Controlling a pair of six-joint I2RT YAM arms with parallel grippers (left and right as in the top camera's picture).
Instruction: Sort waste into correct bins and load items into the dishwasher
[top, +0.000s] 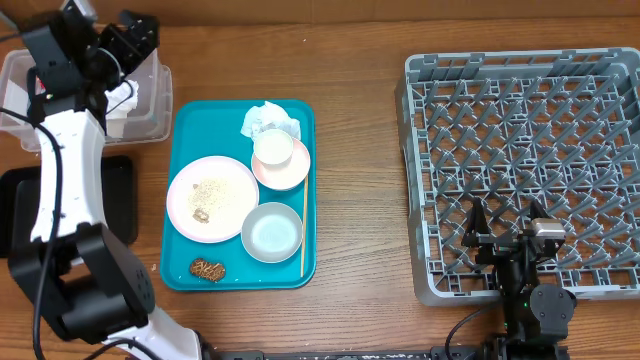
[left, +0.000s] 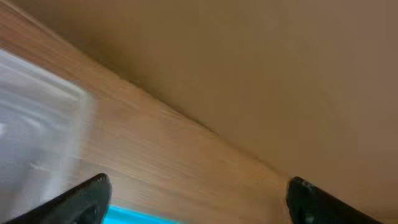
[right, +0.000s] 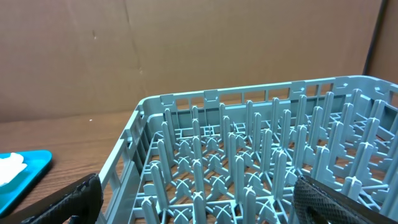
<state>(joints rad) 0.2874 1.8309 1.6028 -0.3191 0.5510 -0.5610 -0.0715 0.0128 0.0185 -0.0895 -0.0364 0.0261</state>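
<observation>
My left gripper (top: 133, 42) hangs open and empty over the clear tub (top: 150, 120) at the back left; the left wrist view is blurred, showing the tub's wall (left: 37, 124) and both fingers (left: 81, 202) wide apart. Something white (top: 121, 97) lies in the tub. The black tray (top: 120, 190) sits in front of it. On the teal tray (top: 185, 270) are a plate (top: 235, 210) with rice (top: 210, 190), a saucer (top: 290, 172) bearing a cup (top: 273, 147), a bowl (top: 272, 232), a crumpled tissue (top: 270, 121) and a brown lump (top: 208, 268). My right gripper (top: 505, 228) is open over the grey rack (top: 525, 120), near its front edge.
A thin wooden stick (top: 303, 230) lies along the teal tray's right side. In the right wrist view the rack's pegs (right: 249, 155) fill the space between the fingers, with the teal tray's corner (right: 28, 168) at far left. A brown cardboard wall (right: 217, 43) backs the table.
</observation>
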